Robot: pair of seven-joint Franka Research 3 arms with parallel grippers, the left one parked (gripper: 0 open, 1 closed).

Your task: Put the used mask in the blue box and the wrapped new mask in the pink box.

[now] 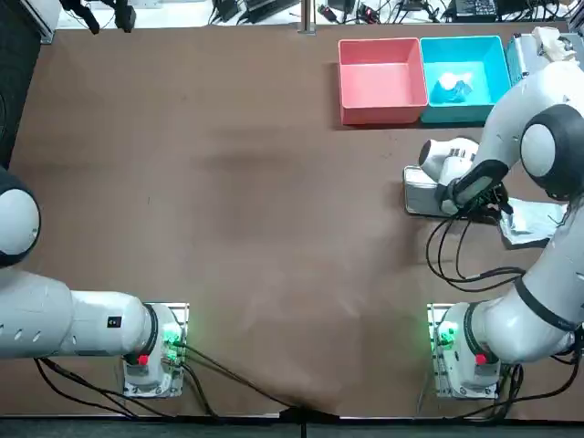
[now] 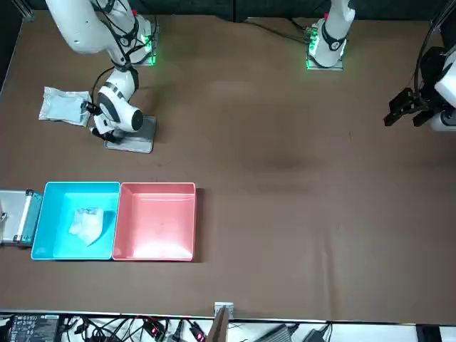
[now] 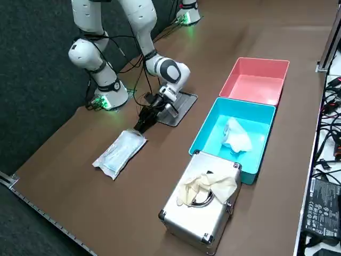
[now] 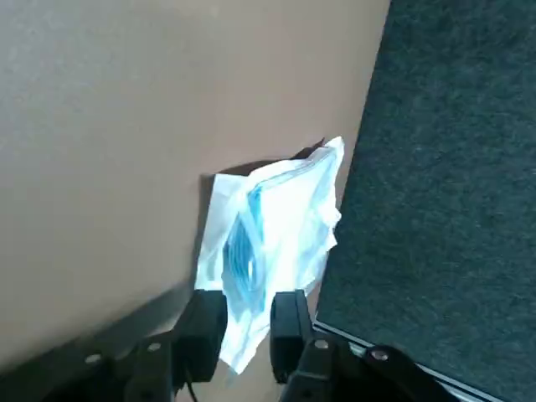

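Brown tabletop [image 1: 228, 228] filled the overhead frame, with the pink box [image 1: 381, 111] and the blue box [image 1: 499, 73] touching side by side at its upper right. The used mask [image 1: 453, 87] lay crumpled inside the blue box, while the pink box showed its bare floor.

The right gripper [image 3: 143, 124] sat low over the table at the centre-left of the side view, just beside a grey metal plate [image 3: 184, 101]. The wrapped new mask [image 3: 120, 153] lay flat on the table below and left of the gripper in that frame, its near end reaching in between the fingers. In the wrist view the two black fingers [image 4: 205, 322] stood apart, with the narrow end of the wrapper unpinched between them. Its wider part fanned out beyond them, close to the table's edge.
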